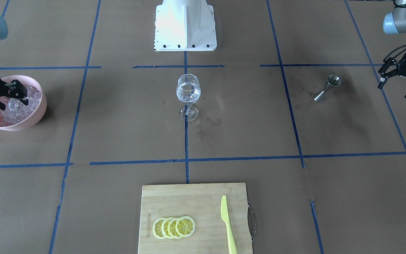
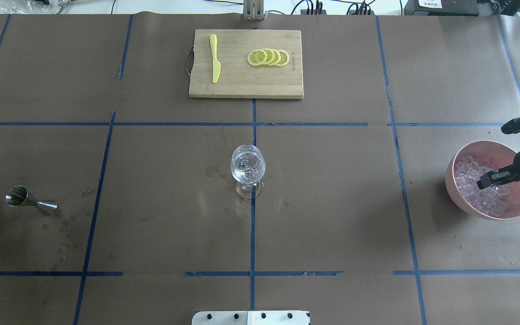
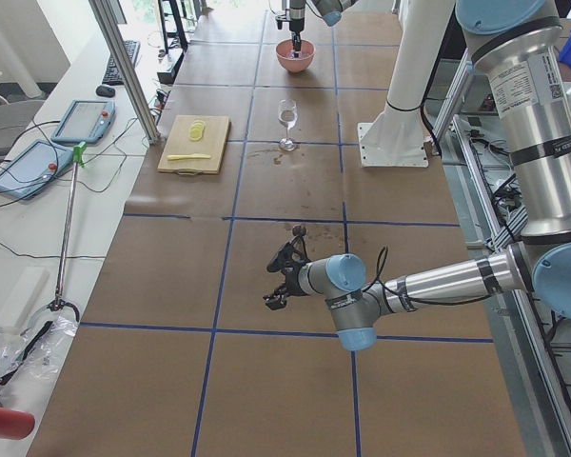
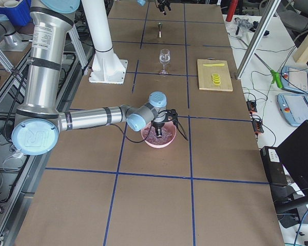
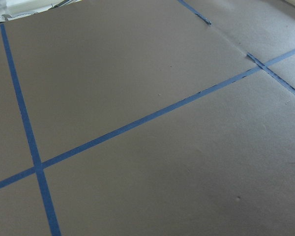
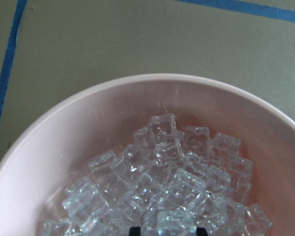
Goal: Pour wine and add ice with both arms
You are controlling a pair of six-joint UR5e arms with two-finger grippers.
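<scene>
Lettering (apparently ROBOTIQ) marks spread left gripper (image 1: 402, 79); right gripper (image 1: 8, 95), apart, over ice (image 6: 162, 191).

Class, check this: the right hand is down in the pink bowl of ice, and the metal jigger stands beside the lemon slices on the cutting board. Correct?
Not quite. The jigger stands on the bare table, far from the cutting board with its lemon slices, as the overhead exterior view shows. The right hand is indeed in the pink bowl of ice.
</scene>
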